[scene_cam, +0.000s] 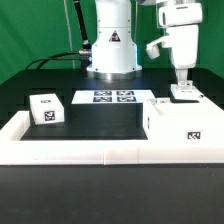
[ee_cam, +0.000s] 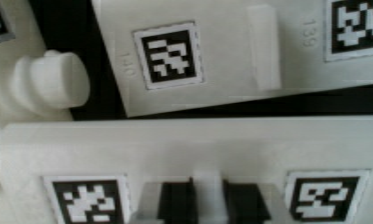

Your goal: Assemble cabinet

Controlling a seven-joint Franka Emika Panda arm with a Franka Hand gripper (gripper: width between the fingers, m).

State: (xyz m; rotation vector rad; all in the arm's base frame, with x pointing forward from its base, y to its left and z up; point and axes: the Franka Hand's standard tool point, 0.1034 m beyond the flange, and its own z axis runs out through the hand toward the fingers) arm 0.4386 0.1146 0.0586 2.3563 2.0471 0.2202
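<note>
My gripper (scene_cam: 181,84) is at the exterior view's right, fingertips down on a flat white panel (scene_cam: 186,94) behind the hollow white cabinet body (scene_cam: 168,120). In the wrist view my gripper (ee_cam: 209,200) has its dark fingers (ee_cam: 174,202) closed on a thin white ridge of this panel (ee_cam: 94,150), which has a tag on each side. Beyond it lies another tagged white panel (ee_cam: 218,50) with a round knob (ee_cam: 50,80) beside it. A small white tagged block (scene_cam: 45,108) sits at the exterior view's left.
The marker board (scene_cam: 112,97) lies at the back middle in front of the robot base (scene_cam: 110,50). A low white rail (scene_cam: 60,152) borders the front and left of a work area on the black table.
</note>
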